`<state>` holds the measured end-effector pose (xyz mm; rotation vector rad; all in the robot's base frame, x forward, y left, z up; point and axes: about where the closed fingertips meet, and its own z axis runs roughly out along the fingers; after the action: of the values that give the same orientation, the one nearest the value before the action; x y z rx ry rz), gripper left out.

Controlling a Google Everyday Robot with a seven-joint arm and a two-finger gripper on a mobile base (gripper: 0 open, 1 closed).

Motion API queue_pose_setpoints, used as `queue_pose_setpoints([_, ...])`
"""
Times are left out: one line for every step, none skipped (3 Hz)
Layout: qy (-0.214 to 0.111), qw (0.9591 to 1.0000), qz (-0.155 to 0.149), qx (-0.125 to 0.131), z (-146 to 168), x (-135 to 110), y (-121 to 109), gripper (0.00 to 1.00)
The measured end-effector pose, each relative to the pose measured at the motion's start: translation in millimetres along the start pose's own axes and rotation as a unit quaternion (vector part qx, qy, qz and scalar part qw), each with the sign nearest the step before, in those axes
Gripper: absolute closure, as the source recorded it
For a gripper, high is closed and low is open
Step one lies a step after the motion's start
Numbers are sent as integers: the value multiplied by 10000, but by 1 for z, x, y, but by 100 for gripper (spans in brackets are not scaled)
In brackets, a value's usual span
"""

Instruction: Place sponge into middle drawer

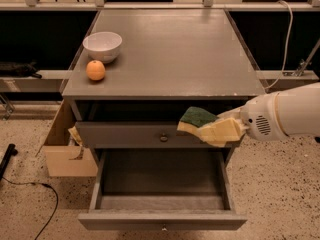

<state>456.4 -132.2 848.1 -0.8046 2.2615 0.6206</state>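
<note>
No words, labels, brands or numbers can be read anywhere: not on the cabinet (170,54), the bowl (102,45), the box (65,160) at 8 o'clock, or the white arm (295,115) at 3 o'clock. The gripper (216,130), toward 4 o'clock, clamps the sponge (196,117) above the open middle drawer (160,219) and bears no legible marking either.

This looks like a robot test lab: a grey cabinet (170,49) stands on speckled floor (280,194), with a cardboard box (65,159) at its left side and a loose cable (44,185) beyond. The gripper (210,131) holds the sponge (197,118) before the cabinet's upper drawer front (130,134).
</note>
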Motion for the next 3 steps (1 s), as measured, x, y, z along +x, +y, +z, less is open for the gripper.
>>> queue_pose_setpoints([0, 10000, 0, 0, 0, 0, 0, 100])
queue_pose_setpoints([70, 9996, 243, -99, 23, 24, -7, 100])
queue_pose_setpoints([85, 9983, 533, -217, 46, 53, -13, 100])
